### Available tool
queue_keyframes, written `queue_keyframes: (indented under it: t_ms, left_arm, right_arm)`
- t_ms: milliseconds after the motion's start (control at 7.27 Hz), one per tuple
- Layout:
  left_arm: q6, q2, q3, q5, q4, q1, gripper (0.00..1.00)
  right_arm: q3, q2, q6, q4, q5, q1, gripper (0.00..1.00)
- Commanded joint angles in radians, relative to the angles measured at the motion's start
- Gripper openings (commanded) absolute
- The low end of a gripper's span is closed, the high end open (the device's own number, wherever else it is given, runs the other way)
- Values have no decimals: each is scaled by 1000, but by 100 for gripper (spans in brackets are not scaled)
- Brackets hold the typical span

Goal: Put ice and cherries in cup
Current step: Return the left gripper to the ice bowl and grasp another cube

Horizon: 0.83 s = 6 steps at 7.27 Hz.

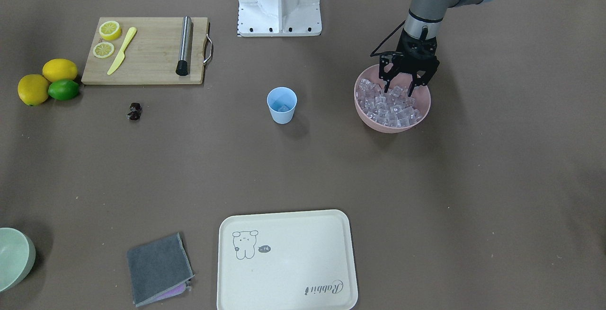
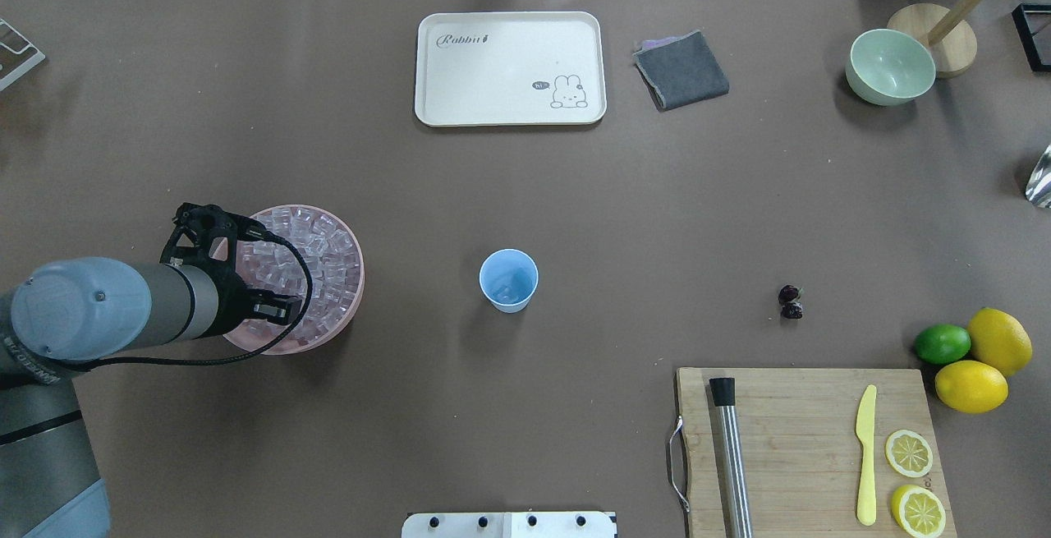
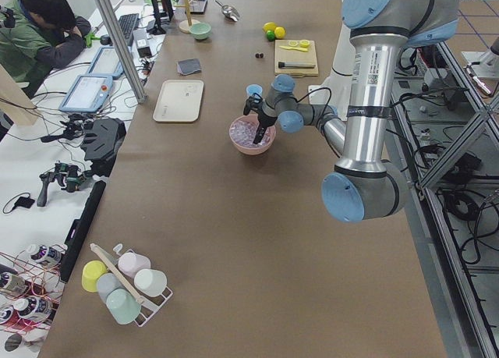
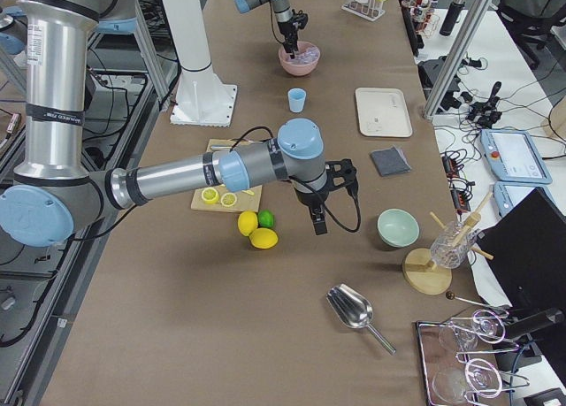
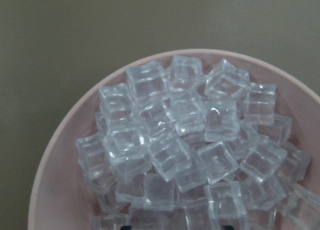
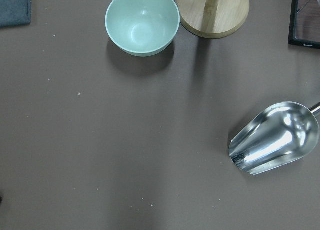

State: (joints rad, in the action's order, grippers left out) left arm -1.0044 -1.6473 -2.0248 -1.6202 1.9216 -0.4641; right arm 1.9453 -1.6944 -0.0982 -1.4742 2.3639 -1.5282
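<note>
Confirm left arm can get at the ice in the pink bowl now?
Probably yes. The left claw hangs open right over the pink bowl, the ice heaped uncovered below it, nothing between them.

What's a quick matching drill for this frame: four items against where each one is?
Items:
1. cherries
2. yellow knife
3. grey cloth
4. left tool

Places:
A. on the wooden cutting board
B. over the pink bowl of ice
C. on the bare table, off the board
D. beside the cream tray

Pairs: 1-C, 2-A, 3-D, 4-B
</note>
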Motion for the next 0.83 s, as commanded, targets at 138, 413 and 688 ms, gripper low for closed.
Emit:
queue_keyframes:
  t_ms: [138, 413, 688]
  left_arm:
    - [38, 6, 3, -4, 1, 1, 52]
    - [38, 4, 0, -4, 1, 1, 21]
    - [38, 3, -12, -7, 1, 1, 0]
  right_arm:
    - [0, 1, 0, 0, 0, 2, 100]
    - [0, 2, -2, 0, 0, 2, 100]
    - [0, 4, -6, 0, 0, 2, 100]
